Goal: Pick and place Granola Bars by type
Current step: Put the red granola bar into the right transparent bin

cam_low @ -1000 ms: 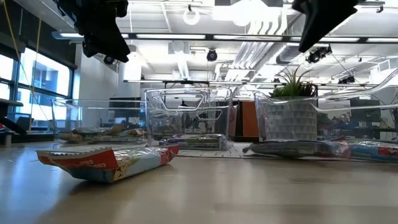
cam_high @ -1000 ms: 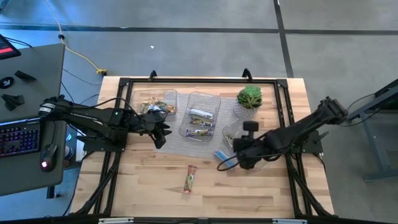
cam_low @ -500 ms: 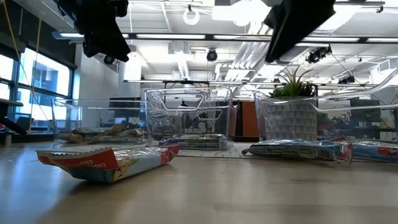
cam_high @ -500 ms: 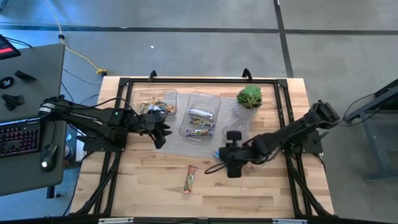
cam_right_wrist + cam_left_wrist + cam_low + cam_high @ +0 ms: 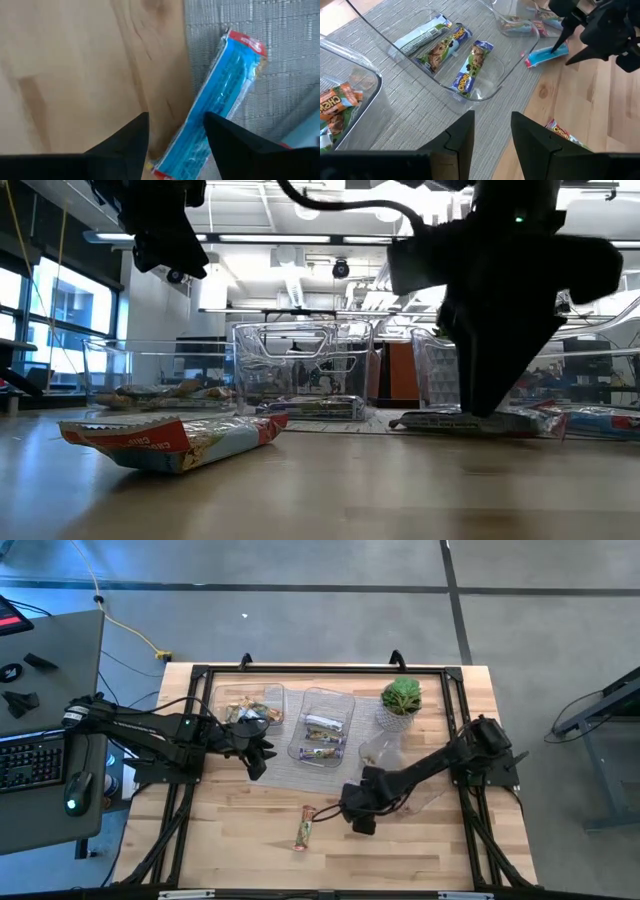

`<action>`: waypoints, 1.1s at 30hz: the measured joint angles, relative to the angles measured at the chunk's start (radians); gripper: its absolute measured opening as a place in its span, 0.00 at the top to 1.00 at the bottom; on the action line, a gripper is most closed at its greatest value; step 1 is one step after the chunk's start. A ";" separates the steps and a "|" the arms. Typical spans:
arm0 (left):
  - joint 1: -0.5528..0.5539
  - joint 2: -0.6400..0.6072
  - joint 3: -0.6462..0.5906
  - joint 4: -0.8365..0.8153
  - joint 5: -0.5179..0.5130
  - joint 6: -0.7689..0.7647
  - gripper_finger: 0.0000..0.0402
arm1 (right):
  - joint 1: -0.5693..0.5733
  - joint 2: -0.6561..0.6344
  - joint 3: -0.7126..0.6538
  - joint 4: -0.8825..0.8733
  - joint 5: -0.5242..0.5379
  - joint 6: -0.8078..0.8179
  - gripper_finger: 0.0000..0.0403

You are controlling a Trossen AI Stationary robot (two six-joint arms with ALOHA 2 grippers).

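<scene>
My right gripper (image 5: 175,135) hangs with fingers parted, empty, over the blue bar (image 5: 215,100), which straddles the grey mat's (image 5: 280,70) front edge. I should straddle its narrow width squarely before closing. My left gripper (image 5: 492,132) waits, slightly parted, holding nothing.

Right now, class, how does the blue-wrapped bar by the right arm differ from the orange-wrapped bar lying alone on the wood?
The blue-wrapped bar is blue with red ends; the orange-wrapped bar is orange and tan. The blue one lies half on the grey mat, the orange one wholly on bare wood. The right gripper hangs over the blue one; nothing is over the orange one. Neither is in a tray.
</scene>
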 joint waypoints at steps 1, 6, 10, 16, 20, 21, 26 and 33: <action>0.000 0.000 0.000 0.000 0.000 0.000 0.69 | -0.003 0.001 0.000 -0.009 0.007 -0.011 0.56; 0.000 0.000 0.000 0.000 0.001 0.000 0.69 | -0.019 -0.017 0.000 -0.016 0.010 -0.023 0.60; 0.000 0.000 0.000 0.000 0.001 0.001 0.69 | -0.020 -0.028 0.000 -0.039 0.024 -0.023 0.62; 0.000 0.000 0.000 0.000 0.001 0.002 0.69 | -0.021 -0.029 -0.001 -0.072 0.103 -0.024 0.59; 0.000 0.000 0.000 0.000 0.001 0.002 0.69 | -0.048 -0.029 -0.001 -0.069 0.101 -0.024 0.54; 0.000 0.000 0.000 0.000 0.001 0.002 0.69 | -0.057 -0.029 -0.001 -0.069 0.093 -0.025 0.53; 0.000 0.000 0.000 0.000 0.002 0.003 0.69 | -0.093 -0.029 -0.001 -0.060 0.070 -0.066 0.49; 0.000 0.000 0.000 -0.001 0.002 0.024 0.69 | -0.106 -0.012 -0.001 0.003 0.001 -0.085 0.49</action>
